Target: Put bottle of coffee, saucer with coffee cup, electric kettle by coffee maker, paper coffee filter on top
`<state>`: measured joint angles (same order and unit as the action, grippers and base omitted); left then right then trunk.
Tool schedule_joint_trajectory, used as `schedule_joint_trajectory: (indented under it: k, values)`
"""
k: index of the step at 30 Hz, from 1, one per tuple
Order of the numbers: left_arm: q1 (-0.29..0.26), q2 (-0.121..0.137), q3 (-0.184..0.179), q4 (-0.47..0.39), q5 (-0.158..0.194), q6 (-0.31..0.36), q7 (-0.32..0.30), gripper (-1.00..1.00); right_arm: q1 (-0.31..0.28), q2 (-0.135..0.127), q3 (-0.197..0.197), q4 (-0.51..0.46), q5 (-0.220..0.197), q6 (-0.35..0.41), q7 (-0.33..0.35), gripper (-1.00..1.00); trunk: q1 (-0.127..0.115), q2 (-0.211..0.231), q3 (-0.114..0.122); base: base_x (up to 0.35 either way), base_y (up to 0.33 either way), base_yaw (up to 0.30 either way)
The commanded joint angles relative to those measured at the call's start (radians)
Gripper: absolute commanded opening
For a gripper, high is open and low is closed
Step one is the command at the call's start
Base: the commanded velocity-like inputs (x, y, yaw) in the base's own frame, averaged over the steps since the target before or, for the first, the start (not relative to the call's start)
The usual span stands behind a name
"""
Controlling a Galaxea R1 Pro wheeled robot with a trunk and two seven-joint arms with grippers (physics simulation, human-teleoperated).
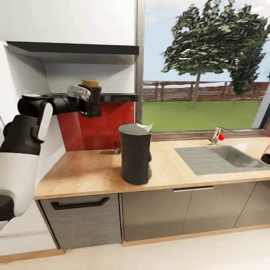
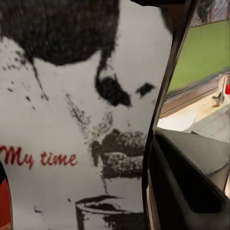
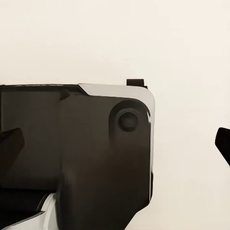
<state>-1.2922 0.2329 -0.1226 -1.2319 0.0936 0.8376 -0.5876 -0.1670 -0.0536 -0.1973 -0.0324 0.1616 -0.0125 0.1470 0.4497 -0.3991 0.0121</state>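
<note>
The bottle of coffee (image 1: 90, 83), a dark jar with a gold lid, is at the front of the kitchen shelf (image 1: 118, 97). My left gripper (image 1: 91, 102) is shut on it. In the left wrist view its white label (image 2: 81, 120) reads "My time", and a dark finger (image 2: 165, 110) lies along its edge. The black coffee maker (image 1: 135, 154) stands mid-counter on the kitchen countertop (image 1: 82, 172), with a white paper coffee filter (image 1: 144, 126) on top. The dark electric kettle (image 1: 266, 153) sits beside the sink. My right gripper (image 3: 117, 143) is open, in front of a black and white part of the robot.
A steel sink (image 1: 225, 158) with a tap (image 1: 217, 135) is inset right of the coffee maker. A small dark object (image 1: 116, 147) stands behind the machine by the red backsplash. A second shelf (image 1: 75, 51) hangs above. Bare counter lies left of the coffee maker.
</note>
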Motion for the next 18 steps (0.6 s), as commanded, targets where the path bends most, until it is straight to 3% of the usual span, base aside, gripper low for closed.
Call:
schedule_joint_trajectory:
  k: [1, 3, 5, 10, 15, 18]
  values:
    - [0.024, 0.002, 0.007, -0.015, 0.01, 0.007, 0.0, -1.0, 0.0, 0.0, -0.009, 0.0, 0.01, -0.001, 0.003, 1.0, 0.0, -0.001, 0.0, 0.0, 0.0, 0.0]
    - [0.064, 0.003, 0.032, -0.035, 0.01, 0.006, -0.002, -1.0, 0.0, 0.0, -0.008, 0.0, 0.01, -0.001, 0.003, 1.0, 0.0, -0.001, 0.0, 0.0, 0.0, 0.0]
    - [0.143, 0.003, 0.082, -0.062, 0.011, 0.001, -0.006, -1.0, 0.0, 0.0, -0.008, 0.0, 0.01, -0.001, 0.003, 1.0, 0.0, -0.001, 0.0, 0.0, 0.0, 0.0]
    - [0.271, 0.003, 0.119, -0.08, 0.008, -0.048, -0.01, -1.0, 0.0, -0.001, -0.008, 0.0, 0.01, -0.003, 0.003, 1.0, 0.0, -0.001, 0.0, 0.0, 0.0, 0.0]
    - [0.41, 0.003, 0.136, -0.08, -0.01, -0.205, 0.025, -1.0, 0.0, -0.001, -0.008, 0.0, 0.009, -0.006, 0.008, 1.0, 0.0, -0.001, 0.0, 0.0, 0.0, 0.0]
    - [0.498, -0.002, 0.151, -0.06, -0.013, -0.341, 0.158, -1.0, 0.0, -0.002, -0.01, 0.0, 0.009, -0.017, 0.007, 1.0, 0.0, -0.001, 0.0, 0.0, 0.0, 0.0]
